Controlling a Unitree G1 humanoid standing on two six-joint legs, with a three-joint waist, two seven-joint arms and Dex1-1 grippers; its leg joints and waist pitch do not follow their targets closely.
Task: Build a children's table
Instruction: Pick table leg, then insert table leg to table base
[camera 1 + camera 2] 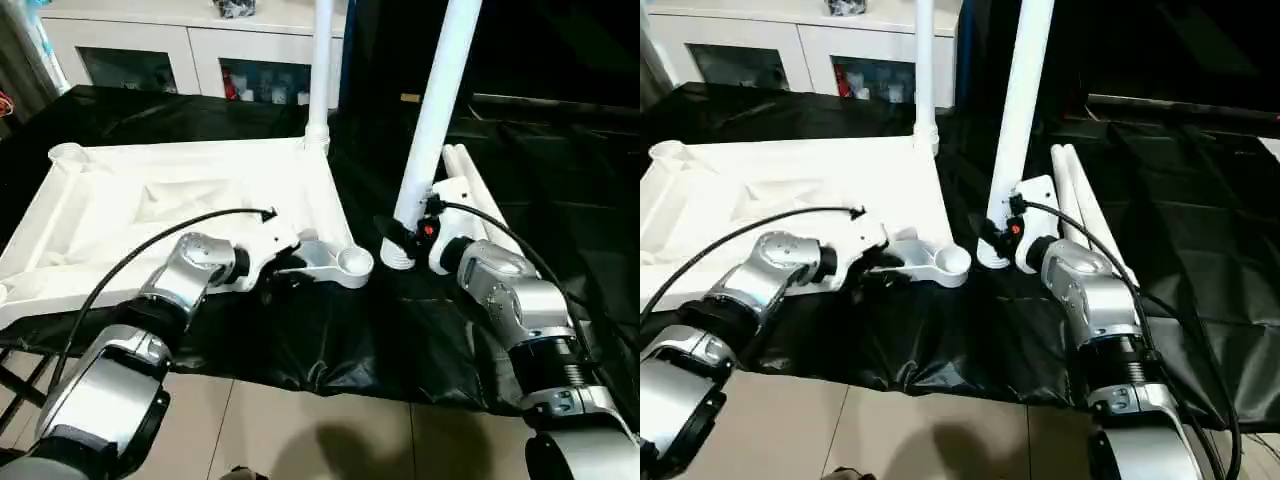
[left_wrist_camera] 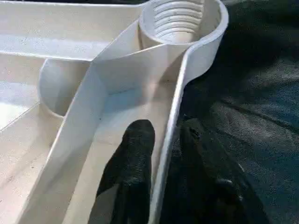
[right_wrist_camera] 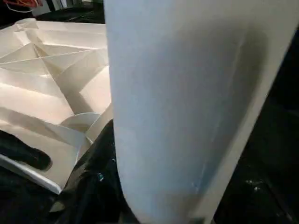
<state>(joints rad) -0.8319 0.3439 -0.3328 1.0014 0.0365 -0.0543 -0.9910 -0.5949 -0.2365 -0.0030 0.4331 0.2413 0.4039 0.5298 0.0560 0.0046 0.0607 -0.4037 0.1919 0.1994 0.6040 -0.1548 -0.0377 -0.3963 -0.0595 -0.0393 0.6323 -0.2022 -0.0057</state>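
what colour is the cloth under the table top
Black, slightly glossy and wrinkled. The cloth under the white table top shows best in the left eye view.

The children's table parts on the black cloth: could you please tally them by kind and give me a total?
Square white plastic table top, ribbed underside up: 1
Long round tapered white legs: 4 (standing leg in a far corner socket; held leg upright in the right gripper; two spare legs lying on the black cloth)
Total: 5

Black sheet — bearing upturned tabletop, spare legs.
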